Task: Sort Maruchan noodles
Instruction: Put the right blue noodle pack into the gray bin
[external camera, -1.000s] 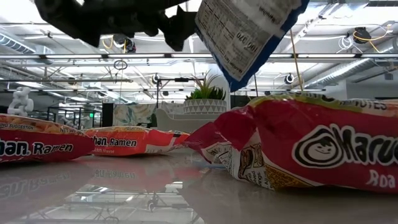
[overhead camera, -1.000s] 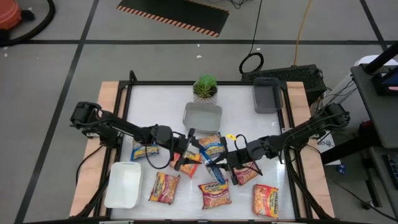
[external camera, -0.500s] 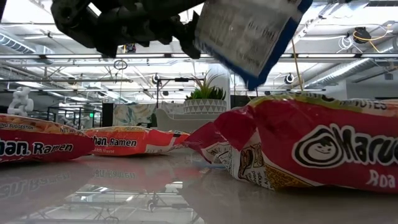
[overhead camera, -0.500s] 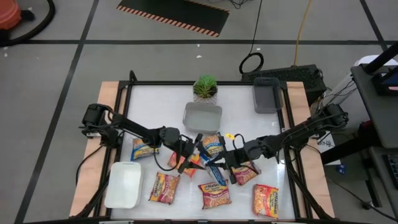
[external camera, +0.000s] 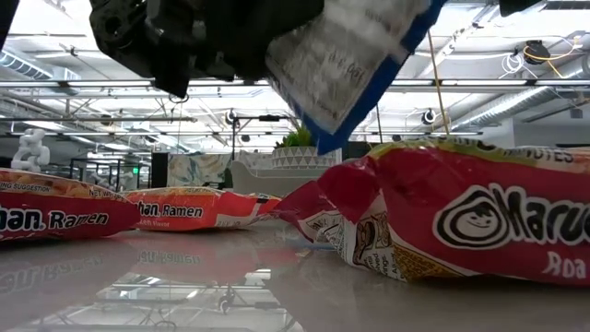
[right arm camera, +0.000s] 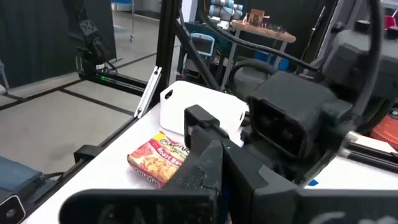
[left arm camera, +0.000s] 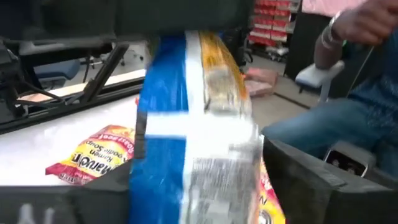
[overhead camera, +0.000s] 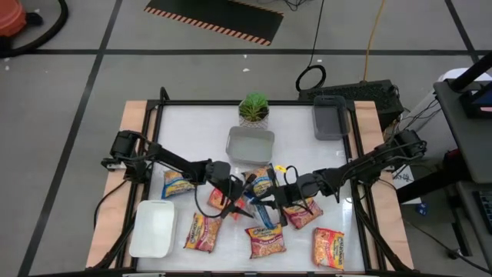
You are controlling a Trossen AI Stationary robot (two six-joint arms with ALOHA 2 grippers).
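Packets of Maruchan ramen, flat, rectangular, crinkled glossy plastic, spread over the front half of the white table (overhead camera: 307,154).

- Pink-red packet (external camera: 479,217), low view: round face logo and "Maru…" in white, "Roa…" below; lying on the reflective tabletop.
- Orange-red packet (external camera: 198,208) behind it: "…an Ramen" legible. A further red packet (external camera: 51,215) toward the left edge reads "…an. Ramen".
- Row along the front edge, high view: orange packet (overhead camera: 202,231), pink-red packet (overhead camera: 328,248), orange packet nearest the front right corner.
- Blue-white packet (overhead camera: 177,185) lying near the left edge, behind the white tray (overhead camera: 152,228).
- Held blue packet (external camera: 346,60): lifted clear of the tabletop, tilted, white back panel with fine black print too blurred to read, blue border. In the left wrist view the same packet (left arm camera: 186,124) shows a blue band, a white seam and a yellow-orange patch.

Left gripper (overhead camera: 240,192): at the table's middle, fingers still apart around the blue packet and closing on it, one dark finger (left arm camera: 311,180) visible on each side of the wrapper.

Right gripper (overhead camera: 278,201): just beside the left one at the middle; its fingers are shut on the blue packet.

Other items: grey rectangular tray (overhead camera: 250,145) behind the grippers, darker grey tray (overhead camera: 330,118) at the back right corner, small potted plant (overhead camera: 254,108) at the back edge. A person's hand (left arm camera: 360,22) shows beyond the table in the left wrist view.
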